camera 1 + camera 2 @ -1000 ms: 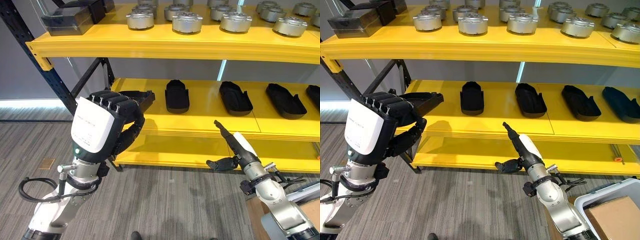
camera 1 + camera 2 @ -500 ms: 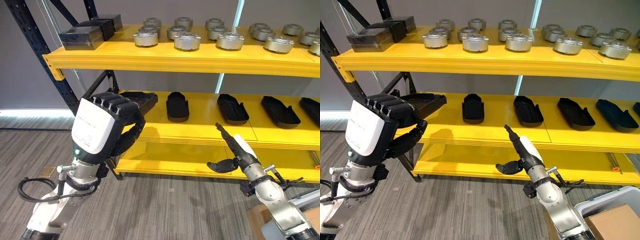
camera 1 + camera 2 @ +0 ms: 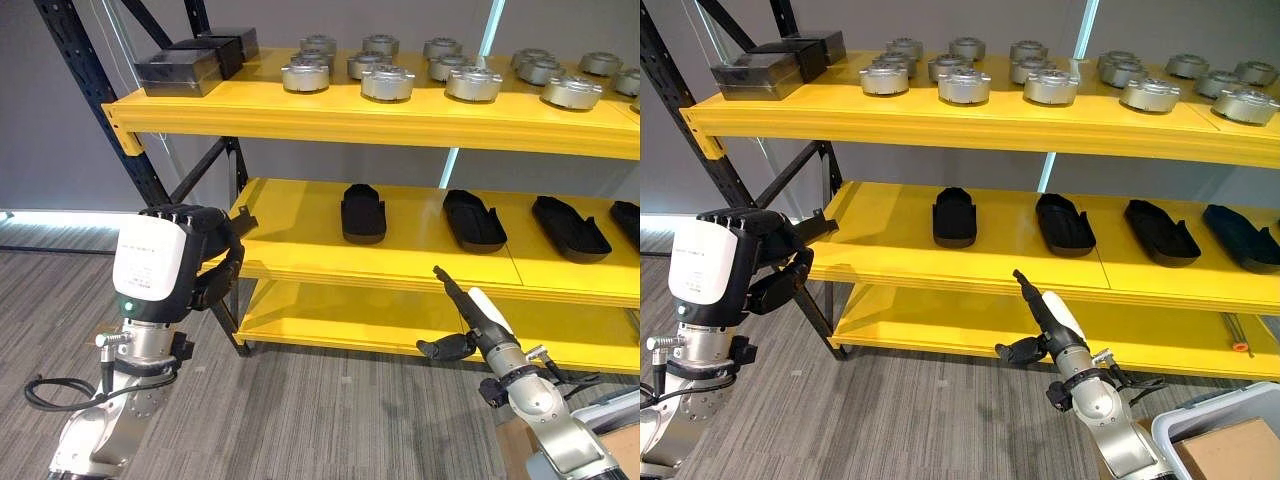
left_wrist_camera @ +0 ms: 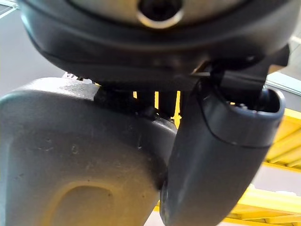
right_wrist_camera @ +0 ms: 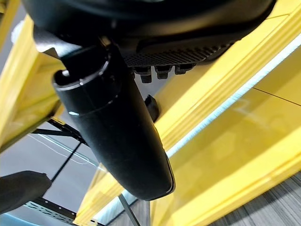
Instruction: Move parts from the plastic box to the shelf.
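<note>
The left hand [image 3: 170, 262] is hovering at the left end of the shelf [image 3: 400, 262], back of the hand toward the camera, fingers curling round a black part [image 3: 238, 220] whose tip is poking out past the knuckles toward the middle tier. The part's long axis seems to be running from the hand toward the shelf edge just beside it — so this hand is judged nearer the empty left stretch of that tier, where four more black parts [image 3: 362, 212] are lying in a row further right. The right hand [image 3: 468, 322] is hanging lower, in front of the bottom tier, fingers straight and thumb spread, carrying nothing. The plastic box [image 3: 1215, 440] is showing at the lower right corner — well apart from both hands
</note>
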Controlling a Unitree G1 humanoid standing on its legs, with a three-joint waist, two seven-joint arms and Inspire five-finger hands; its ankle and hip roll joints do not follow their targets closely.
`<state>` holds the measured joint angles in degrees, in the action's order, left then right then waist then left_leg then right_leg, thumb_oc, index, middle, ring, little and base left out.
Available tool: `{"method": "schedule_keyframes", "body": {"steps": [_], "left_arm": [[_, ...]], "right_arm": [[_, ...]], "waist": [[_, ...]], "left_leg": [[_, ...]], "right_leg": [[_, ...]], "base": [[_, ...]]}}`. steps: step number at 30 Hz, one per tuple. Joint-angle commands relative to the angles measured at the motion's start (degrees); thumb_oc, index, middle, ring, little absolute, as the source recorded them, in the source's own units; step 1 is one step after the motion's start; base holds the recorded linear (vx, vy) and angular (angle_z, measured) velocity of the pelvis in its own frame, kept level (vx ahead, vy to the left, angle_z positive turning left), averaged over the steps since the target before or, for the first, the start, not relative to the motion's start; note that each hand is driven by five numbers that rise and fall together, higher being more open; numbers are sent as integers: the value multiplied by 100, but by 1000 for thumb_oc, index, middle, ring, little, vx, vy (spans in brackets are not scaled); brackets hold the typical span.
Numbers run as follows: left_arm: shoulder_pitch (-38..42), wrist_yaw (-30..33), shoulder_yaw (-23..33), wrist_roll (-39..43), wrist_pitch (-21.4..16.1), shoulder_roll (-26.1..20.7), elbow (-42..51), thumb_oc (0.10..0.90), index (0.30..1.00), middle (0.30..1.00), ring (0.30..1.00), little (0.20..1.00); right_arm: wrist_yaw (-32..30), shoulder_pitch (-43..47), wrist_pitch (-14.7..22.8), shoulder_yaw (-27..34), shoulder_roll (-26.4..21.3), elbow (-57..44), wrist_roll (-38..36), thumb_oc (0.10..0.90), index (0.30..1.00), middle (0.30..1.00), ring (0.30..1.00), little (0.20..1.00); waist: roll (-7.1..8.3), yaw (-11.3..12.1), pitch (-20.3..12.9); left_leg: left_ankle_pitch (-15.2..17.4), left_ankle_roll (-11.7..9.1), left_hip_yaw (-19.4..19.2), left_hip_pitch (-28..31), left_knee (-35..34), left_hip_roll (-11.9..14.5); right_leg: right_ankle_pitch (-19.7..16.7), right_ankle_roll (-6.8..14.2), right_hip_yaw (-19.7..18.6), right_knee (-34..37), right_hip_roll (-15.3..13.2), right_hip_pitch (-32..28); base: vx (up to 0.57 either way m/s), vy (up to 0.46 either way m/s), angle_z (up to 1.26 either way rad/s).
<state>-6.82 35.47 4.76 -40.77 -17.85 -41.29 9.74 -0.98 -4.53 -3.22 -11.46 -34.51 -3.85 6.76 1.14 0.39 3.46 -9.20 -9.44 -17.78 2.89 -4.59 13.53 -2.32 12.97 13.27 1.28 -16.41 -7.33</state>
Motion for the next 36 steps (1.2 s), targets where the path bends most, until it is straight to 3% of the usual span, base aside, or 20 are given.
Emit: {"method": "schedule_keyframes", "body": {"steps": [1,10,18,24,30,34,35,36], "left_arm": [[768,335,632,252,-183,-18,442,400,300,300,300,300],[941,297,485,326,-258,-59,478,400,300,300,300,300],[1452,22,-99,179,-566,75,757,400,300,300,300,300],[1723,-70,-407,-32,-453,65,869,400,300,300,300,300],[2044,-175,-717,-253,-370,-78,800,400,300,300,300,300],[2131,-165,-782,-246,-313,-179,763,400,300,300,300,300],[2119,-144,-748,-70,-275,-225,763,400,300,300,300,300],[2111,-140,-723,-78,-271,-227,767,400,300,300,300,300]], "right_arm": [[-72,802,310,529,-142,-590,128,900,1000,1000,1000,1000],[-81,824,297,567,-160,-608,174,900,1000,1000,1000,1000],[-221,1003,334,409,-134,-547,373,900,1000,1000,1000,1000],[-282,1106,358,328,-126,-515,384,900,1000,1000,1000,1000],[-515,1250,430,238,-40,-369,521,900,1000,1000,1000,1000],[-519,1298,428,214,-29,-316,523,900,1000,1000,1000,1000],[-505,1309,443,222,-30,-292,524,900,1000,1000,1000,1000],[-502,1315,454,226,-28,-301,526,900,1000,1000,1000,1000]], "waist": [[-40,157,-74],[-35,81,-68],[-8,-3,-50],[5,-30,-18],[-18,37,90],[-57,92,129],[-131,184,185],[-140,202,188]], "left_leg": [[697,318,131,308,137,-256],[822,475,203,319,233,-458],[1005,647,211,341,350,-657],[1106,765,185,346,416,-795],[1422,1026,98,335,722,-1067],[1456,1127,41,364,714,-1180],[1538,1222,-34,465,674,-1250],[1581,1224,25,505,650,-1267]], "right_leg": [[274,-319,773,-429,184,88],[226,-321,569,-559,146,168],[45,-267,371,-743,23,268],[-152,-213,306,-941,-103,367],[-442,-197,380,-1631,-340,608],[-556,-215,534,-2050,-361,757],[-610,-190,831,-2748,-509,975],[-579,-147,840,-2856,-492,1019]], "base": [[8,96,-7],[8,89,-4],[-6,94,-7],[-11,127,-10],[-25,194,-8],[10,229,-34],[80,230,-39],[97,277,-23]]}}
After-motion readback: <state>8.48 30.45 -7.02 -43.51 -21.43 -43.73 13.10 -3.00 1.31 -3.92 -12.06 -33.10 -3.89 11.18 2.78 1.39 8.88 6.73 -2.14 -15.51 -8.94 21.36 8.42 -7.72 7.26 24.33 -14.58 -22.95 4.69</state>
